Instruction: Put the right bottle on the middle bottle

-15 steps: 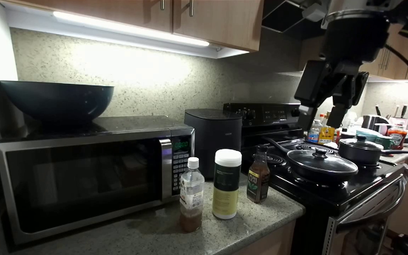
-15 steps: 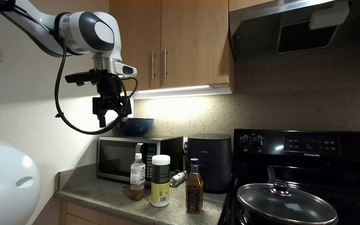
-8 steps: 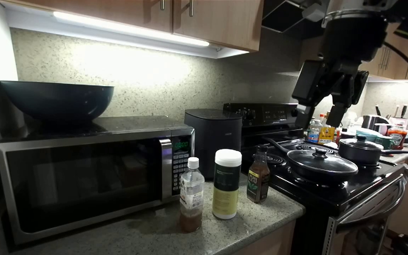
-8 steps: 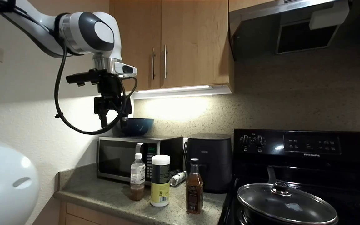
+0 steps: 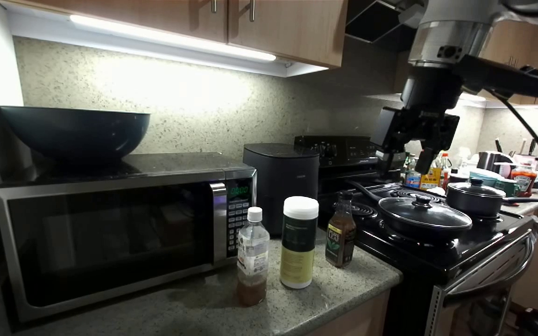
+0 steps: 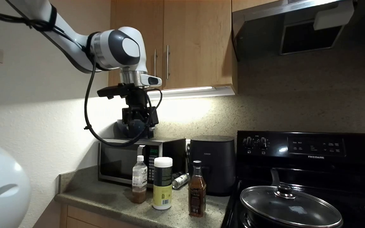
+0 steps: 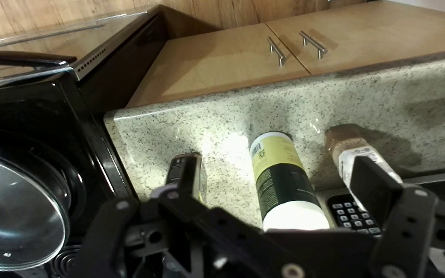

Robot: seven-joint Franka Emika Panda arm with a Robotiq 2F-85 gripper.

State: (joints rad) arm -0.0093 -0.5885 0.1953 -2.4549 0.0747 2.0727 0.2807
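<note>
The right bottle, slim dark brown glass with a dark cap, stands upright on the counter in both exterior views (image 5: pixel 340 240) (image 6: pixel 197 196). In the wrist view (image 7: pixel 176 170) one finger partly hides it. The middle bottle, a wide jar with a white lid and a green and yellow label, stands beside it in both exterior views (image 5: pixel 298 242) (image 6: pixel 162 183). It shows between the fingers in the wrist view (image 7: pixel 282 179). My gripper, in both exterior views (image 5: pixel 403 164) (image 6: pixel 140 131) and the wrist view (image 7: pixel 278 170), is open and empty, above bottle height and apart from the bottles.
A clear bottle with a white cap (image 5: pixel 252 261) stands on the other side of the middle bottle. Behind are a microwave (image 5: pixel 110 242) bearing a dark blue bowl (image 5: pixel 73 133), and a black appliance (image 6: pixel 212 164). A lidded pan (image 6: pixel 291 202) sits on the stove. Cabinets (image 6: pixel 198 44) hang overhead.
My arm has moved right and down in one exterior view, and the gripper left and slightly down in the other, mostly in the last half second. The bottles have not moved.
</note>
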